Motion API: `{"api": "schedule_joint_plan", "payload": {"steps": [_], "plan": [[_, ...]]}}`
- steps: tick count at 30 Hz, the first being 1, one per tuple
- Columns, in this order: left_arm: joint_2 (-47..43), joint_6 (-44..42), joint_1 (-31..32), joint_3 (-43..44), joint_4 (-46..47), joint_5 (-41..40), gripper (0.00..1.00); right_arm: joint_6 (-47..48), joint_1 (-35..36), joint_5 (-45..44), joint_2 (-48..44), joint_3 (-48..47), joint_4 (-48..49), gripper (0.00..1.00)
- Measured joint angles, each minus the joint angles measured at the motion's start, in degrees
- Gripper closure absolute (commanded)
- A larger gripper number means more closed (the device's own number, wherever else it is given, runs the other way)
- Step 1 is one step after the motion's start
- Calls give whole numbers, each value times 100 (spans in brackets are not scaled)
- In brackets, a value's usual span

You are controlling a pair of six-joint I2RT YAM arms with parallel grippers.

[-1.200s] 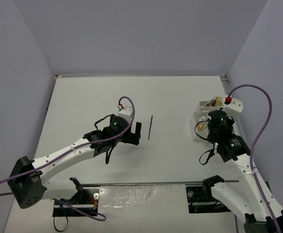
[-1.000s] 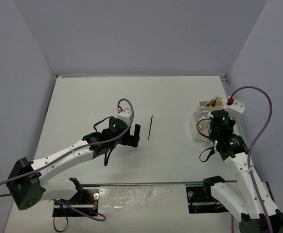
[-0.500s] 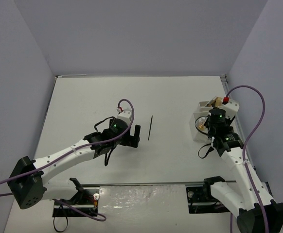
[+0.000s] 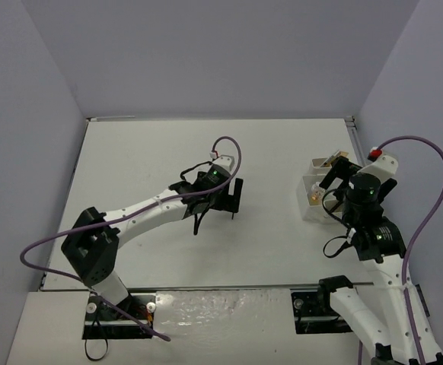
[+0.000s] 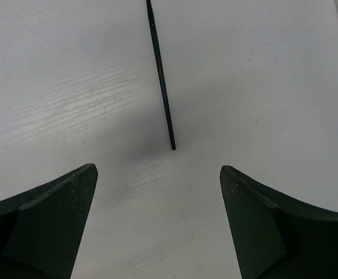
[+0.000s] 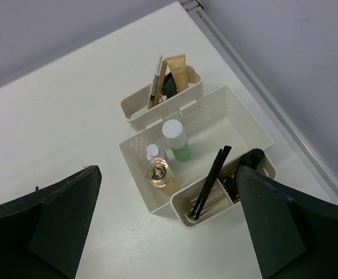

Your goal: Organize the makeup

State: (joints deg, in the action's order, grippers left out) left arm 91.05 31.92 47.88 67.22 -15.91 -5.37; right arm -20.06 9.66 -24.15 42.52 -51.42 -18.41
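A thin black stick point(image 5: 160, 75) lies alone on the table, its near end just ahead of my left gripper point(image 5: 157, 169), which is open and straddles the bare table behind it. In the top view that gripper point(image 4: 232, 198) hangs over the stick and hides most of it. My right gripper point(image 6: 168, 170) is open and empty above the white tray point(image 6: 249, 116). In the tray stand a green-based bottle point(image 6: 178, 139), a round amber bottle point(image 6: 159, 173) and a small white-capped bottle point(image 6: 153, 152). Black sticks point(image 6: 209, 181) lean in its front compartment.
A separate back compartment point(image 6: 135, 113) holds a tan tube point(image 6: 178, 72) and a white stick point(image 6: 155, 81). The table's right edge rail point(image 6: 262, 93) runs close beside the tray. In the top view the tray point(image 4: 311, 207) sits by the right wall.
My right gripper has opened and drawn back higher over the tray. My left arm has swung right, bringing its open gripper over the black stick.
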Motion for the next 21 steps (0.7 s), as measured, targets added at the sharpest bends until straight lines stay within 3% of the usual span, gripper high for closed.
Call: {"api": "schedule_joint_plan", "payload": {"steps": [10, 13, 21], "plan": [[1679, 308, 0, 1541, -899, -104, 40, 64, 1, 209, -826, -86, -183, 0], [2065, 378, 0, 1765, -1095, -125, 48, 68, 0, 194, -1002, -74, -235, 0], [2717, 503, 7, 2074, -1371, -179, 58, 62, 1, 147, -1191, 69, -249, 0]]}}
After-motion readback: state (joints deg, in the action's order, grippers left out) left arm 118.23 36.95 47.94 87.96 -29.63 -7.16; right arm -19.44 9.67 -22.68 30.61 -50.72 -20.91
